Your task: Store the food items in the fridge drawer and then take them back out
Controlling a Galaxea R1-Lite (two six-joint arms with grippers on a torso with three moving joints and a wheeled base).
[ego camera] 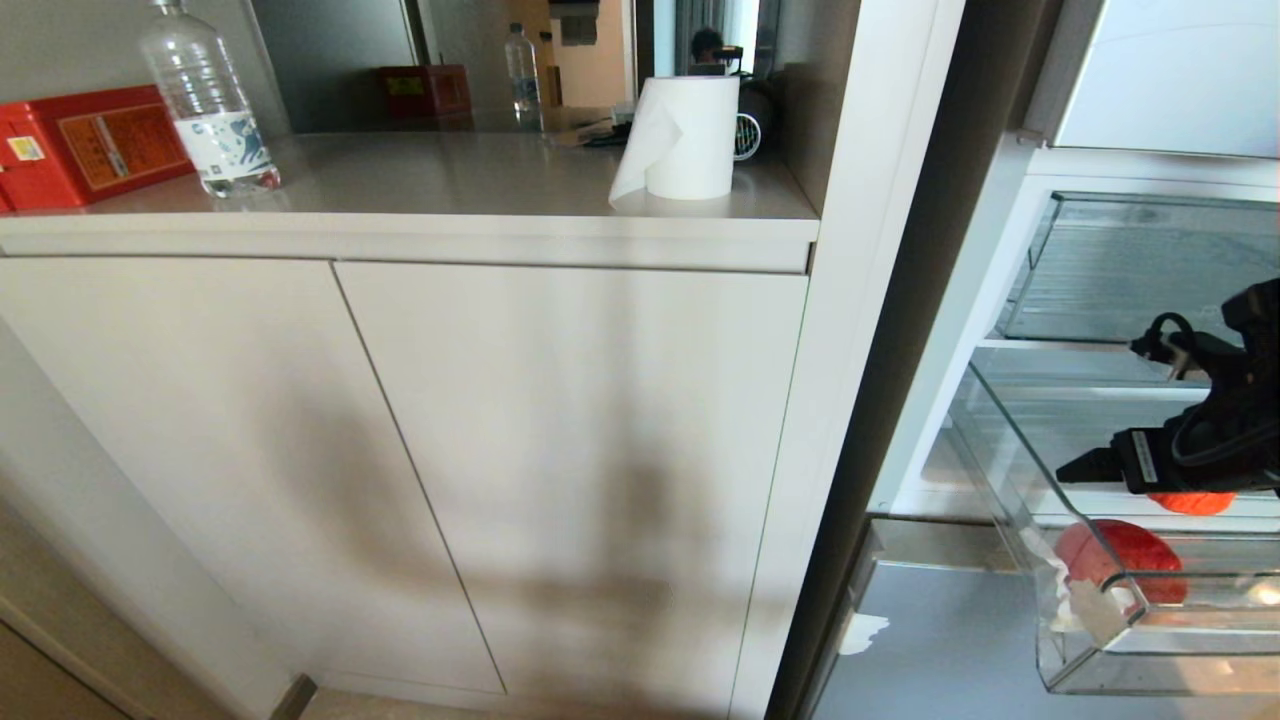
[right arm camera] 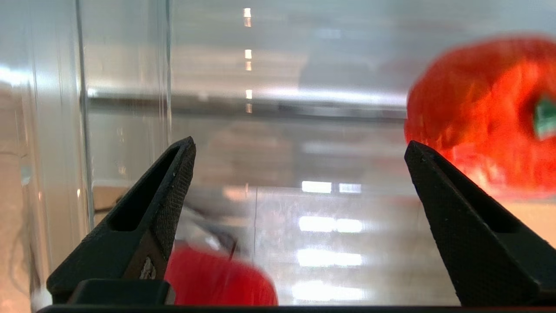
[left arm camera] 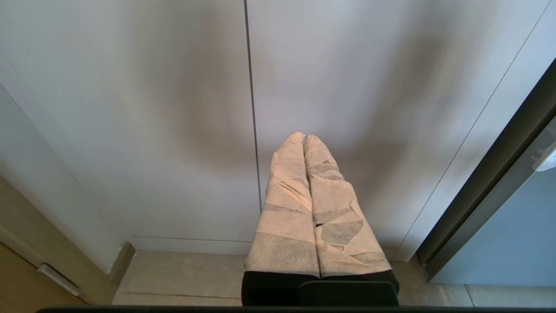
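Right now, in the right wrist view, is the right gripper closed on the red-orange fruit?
No: the right gripper stands wide open with nothing between its fingers, and the red-orange fruit lies off to one side.

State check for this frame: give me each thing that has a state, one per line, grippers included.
fridge drawer: pulled out, open at the top.
upper clear drawer: pushed in.
red-orange fruit: in the fridge drawer, loose, not gripped.
second red item: lying at the drawer's front.
right gripper: open, empty, inside the fridge drawer.
left gripper: shut, empty, parked before the cabinet doors.
cabinet doors: closed.
water bottle: upright.
paper roll: upright, one sheet hanging loose.
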